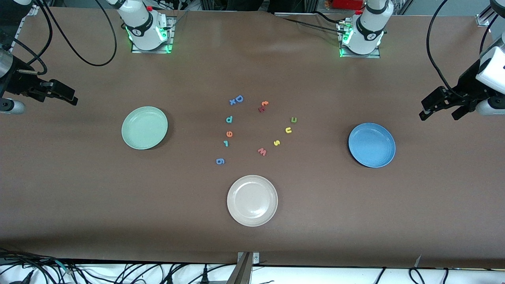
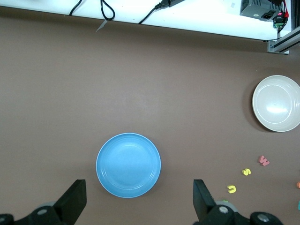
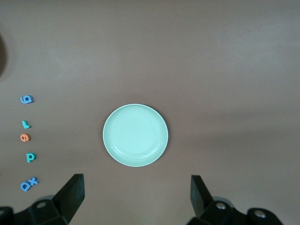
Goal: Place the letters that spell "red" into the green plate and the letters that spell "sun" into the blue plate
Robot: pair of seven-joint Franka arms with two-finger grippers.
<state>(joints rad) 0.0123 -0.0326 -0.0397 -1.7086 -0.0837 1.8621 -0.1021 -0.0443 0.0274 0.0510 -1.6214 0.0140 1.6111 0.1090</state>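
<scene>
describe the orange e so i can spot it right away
Start at the green plate and look toward the table's middle, where small foam letters lie. The orange e sits between the teal d and teal r, one of two orange letters there.

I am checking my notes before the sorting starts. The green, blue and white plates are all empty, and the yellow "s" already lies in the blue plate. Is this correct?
Not quite: the yellow "s" lies on the table, between the pinkish "w" and the yellow "u", not in the blue plate. The front view shows it. All plates are indeed empty.
</scene>
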